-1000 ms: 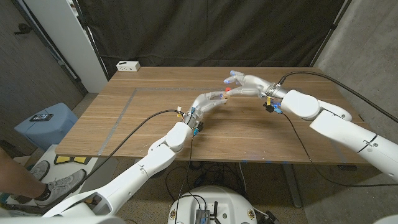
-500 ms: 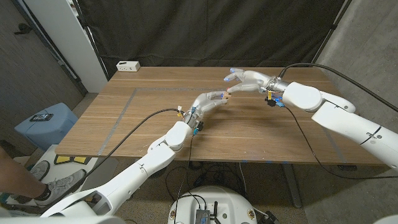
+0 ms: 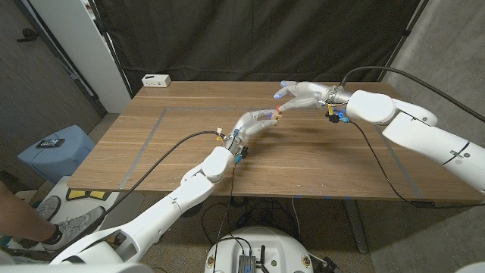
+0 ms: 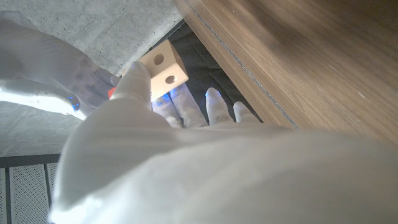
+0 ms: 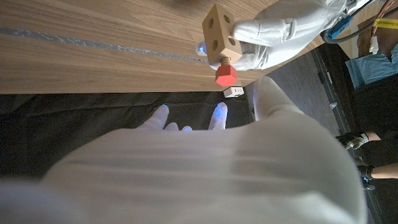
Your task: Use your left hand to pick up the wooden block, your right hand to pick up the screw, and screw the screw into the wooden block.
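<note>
My left hand (image 3: 256, 121) holds the pale wooden block (image 3: 270, 115) above the table's middle. In the right wrist view the block (image 5: 218, 28) shows round holes, and the red-headed screw (image 5: 224, 74) sticks out of one face by its wooden shank. The left hand's fingers (image 5: 273, 32) wrap the block's other side. My right hand (image 3: 303, 95) hovers just beyond the screw (image 3: 277, 111), its fingers (image 5: 217, 112) spread and holding nothing. The left wrist view shows the block (image 4: 165, 70) pinched at a fingertip (image 4: 137, 79).
A white box (image 3: 156, 80) sits at the far left corner of the wooden table (image 3: 189, 144). Grey tape lines cross the tabletop's left part. A blue stool (image 3: 57, 148) and a person's shoe (image 3: 64, 227) are on the floor to the left.
The right forearm has swung up toward the table's far side and the right hand has drifted slightly away from the screw. The left hand and block have stayed put.
</note>
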Tool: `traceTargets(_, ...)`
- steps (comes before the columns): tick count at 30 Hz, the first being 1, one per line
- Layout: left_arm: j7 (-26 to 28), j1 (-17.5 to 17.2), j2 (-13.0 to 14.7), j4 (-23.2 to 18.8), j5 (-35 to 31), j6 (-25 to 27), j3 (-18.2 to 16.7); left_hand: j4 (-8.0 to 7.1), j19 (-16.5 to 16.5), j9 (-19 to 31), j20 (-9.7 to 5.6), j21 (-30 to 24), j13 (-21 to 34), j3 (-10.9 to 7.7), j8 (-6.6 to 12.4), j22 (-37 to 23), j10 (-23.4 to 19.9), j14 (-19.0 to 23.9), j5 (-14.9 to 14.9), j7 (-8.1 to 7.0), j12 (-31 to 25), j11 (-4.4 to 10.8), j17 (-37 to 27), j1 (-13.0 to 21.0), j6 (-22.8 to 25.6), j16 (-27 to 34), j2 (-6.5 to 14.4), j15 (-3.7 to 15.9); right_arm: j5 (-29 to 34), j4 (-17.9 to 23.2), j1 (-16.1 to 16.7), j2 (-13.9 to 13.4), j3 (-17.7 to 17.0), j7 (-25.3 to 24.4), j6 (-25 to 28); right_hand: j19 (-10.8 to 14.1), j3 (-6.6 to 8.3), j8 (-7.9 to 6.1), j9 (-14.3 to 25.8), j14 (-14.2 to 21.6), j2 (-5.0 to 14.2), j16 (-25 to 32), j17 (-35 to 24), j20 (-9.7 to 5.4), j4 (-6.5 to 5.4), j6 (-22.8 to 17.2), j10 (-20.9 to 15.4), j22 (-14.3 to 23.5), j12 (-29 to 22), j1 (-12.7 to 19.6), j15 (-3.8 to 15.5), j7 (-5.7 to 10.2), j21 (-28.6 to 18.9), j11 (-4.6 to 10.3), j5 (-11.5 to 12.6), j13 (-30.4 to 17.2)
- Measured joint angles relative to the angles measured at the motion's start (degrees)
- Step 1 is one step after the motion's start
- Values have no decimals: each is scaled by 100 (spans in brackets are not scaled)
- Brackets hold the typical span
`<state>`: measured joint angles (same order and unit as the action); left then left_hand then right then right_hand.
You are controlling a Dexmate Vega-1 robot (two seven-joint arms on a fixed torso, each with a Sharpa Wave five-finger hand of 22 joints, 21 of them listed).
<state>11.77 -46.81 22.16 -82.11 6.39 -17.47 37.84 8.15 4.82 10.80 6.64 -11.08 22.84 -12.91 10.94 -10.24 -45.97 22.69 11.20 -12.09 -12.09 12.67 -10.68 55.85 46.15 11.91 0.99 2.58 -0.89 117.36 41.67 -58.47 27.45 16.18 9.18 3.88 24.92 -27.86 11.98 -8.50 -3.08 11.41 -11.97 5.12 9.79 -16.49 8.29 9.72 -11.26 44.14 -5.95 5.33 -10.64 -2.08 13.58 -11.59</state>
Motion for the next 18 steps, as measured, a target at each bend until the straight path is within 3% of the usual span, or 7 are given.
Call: traceTargets(18,-13,64,-152,299,0,-313,26,-23,0,-1,0,0,0,23,0,0,-1,0,0,0,0,0,0,0,0,0,0,0,321,121,-440,-154,132,568,262,-31,36,0,1,-32,-31,0,0,31,-3,-82,43,0,0,91,-31,-41,0,-62,0,0)
